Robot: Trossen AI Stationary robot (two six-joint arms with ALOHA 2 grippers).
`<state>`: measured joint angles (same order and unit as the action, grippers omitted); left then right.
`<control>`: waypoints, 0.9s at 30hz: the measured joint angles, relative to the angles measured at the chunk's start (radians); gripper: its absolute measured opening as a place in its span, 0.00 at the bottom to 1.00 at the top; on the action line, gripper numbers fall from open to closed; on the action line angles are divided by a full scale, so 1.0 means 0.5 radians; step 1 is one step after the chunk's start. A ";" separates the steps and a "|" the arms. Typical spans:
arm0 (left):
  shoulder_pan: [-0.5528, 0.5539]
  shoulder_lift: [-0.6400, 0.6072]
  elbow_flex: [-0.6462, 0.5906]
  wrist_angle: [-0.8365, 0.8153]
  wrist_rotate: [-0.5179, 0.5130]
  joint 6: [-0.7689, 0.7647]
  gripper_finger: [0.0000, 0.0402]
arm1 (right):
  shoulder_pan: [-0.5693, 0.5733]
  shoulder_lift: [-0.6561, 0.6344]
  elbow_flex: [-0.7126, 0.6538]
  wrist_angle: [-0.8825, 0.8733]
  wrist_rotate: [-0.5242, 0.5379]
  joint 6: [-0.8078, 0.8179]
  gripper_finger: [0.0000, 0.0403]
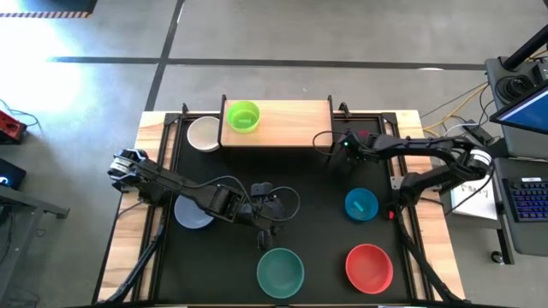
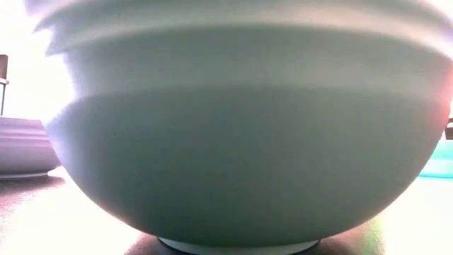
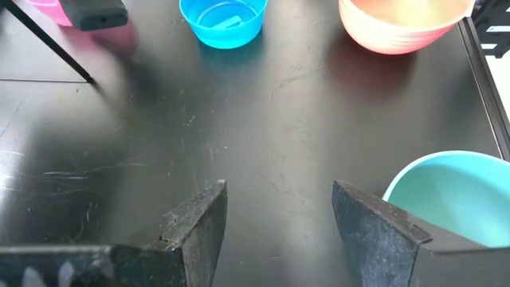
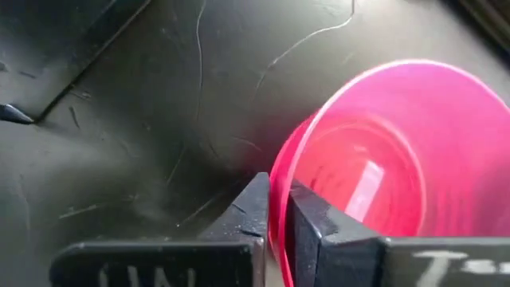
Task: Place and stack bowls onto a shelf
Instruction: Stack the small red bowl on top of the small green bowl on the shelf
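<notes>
The shelf (image 1: pixel 278 122) stands at the far edge of the bench (image 1: pixel 317 214), and a green bowl (image 1: pixel 242 116) sits on its left end. A white bowl (image 1: pixel 203 133) rests on the bench just beside that end. By the right end of the shelf, the right gripper (image 4: pixel 275 231) has its jaws clenched on the rim of a magenta bowl (image 4: pixel 374 159), one jaw inside and one outside. The left gripper (image 3: pixel 279 223) hangs over the bare middle of the bench with its jaws released, holding nothing. Near it are a lavender bowl (image 1: pixel 193 211), a teal bowl (image 1: pixel 281 270), a blue bowl (image 1: pixel 361 204) and a red bowl (image 1: pixel 369 266).
</notes>
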<state>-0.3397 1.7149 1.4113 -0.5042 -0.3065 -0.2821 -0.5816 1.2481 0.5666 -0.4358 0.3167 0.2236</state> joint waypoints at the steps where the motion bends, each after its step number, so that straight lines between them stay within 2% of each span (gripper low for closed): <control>1: 0.000 0.000 0.000 0.000 0.000 -0.001 0.52 | 0.000 -0.018 0.007 -0.019 -0.001 0.002 0.03; 5: 0.000 0.000 0.000 0.000 0.000 -0.009 0.52 | 0.001 -0.104 0.074 -0.101 0.044 0.005 0.02; 15: 0.003 -0.010 -0.001 0.001 -0.002 -0.009 0.52 | 0.002 -0.276 0.431 -0.561 0.614 -0.001 0.02; 27: 0.005 -0.020 -0.001 0.003 -0.003 -0.008 0.52 | 0.095 -0.405 0.973 -0.572 0.621 -0.305 0.02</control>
<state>-0.3374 1.7050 1.4109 -0.5030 -0.3080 -0.2863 -0.5341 1.0456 1.0531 -0.7218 0.6270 0.0713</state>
